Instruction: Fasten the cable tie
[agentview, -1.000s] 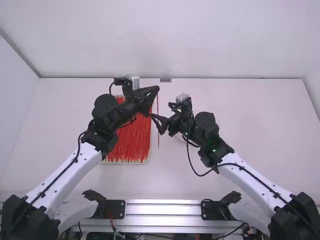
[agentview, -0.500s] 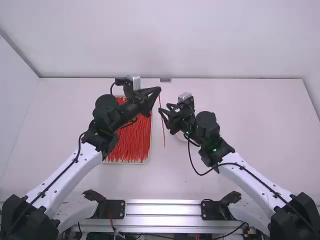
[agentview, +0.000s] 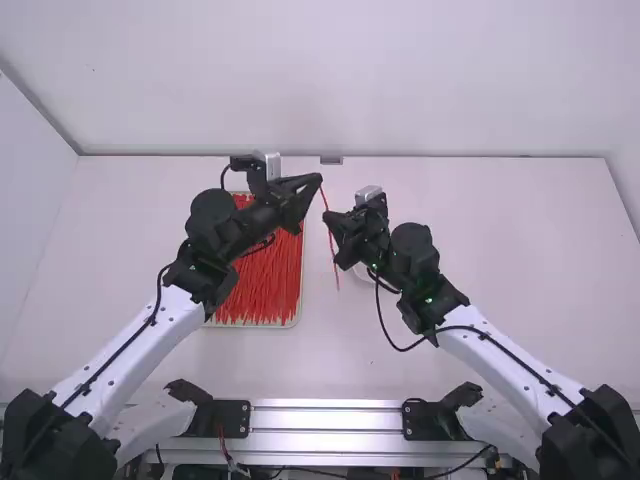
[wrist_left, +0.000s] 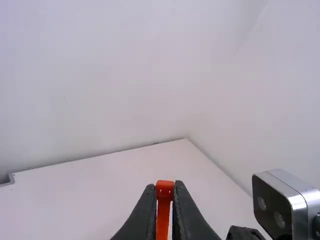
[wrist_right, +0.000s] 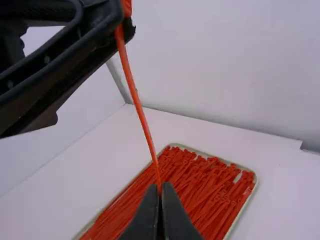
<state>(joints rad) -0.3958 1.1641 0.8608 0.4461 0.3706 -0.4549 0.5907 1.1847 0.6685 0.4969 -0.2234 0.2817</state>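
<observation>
- The tie (wrist_right: 134, 90) is pinched at one end by the shut fingers of the left gripper (wrist_left: 164, 188), and lower on its strap by the shut fingers of the right gripper (wrist_right: 160, 189).
- Its long axis runs straight between both pinches, and a free tail hangs beyond the right fingers.
- It is thin, red and slightly bent.

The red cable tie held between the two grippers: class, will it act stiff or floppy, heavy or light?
Probably springy, not limp: the cable tie runs almost straight from the left gripper to the right gripper. Likely very light, being a thin strip that two pinches hold up. So narrow, it might twist in the grip.
</observation>
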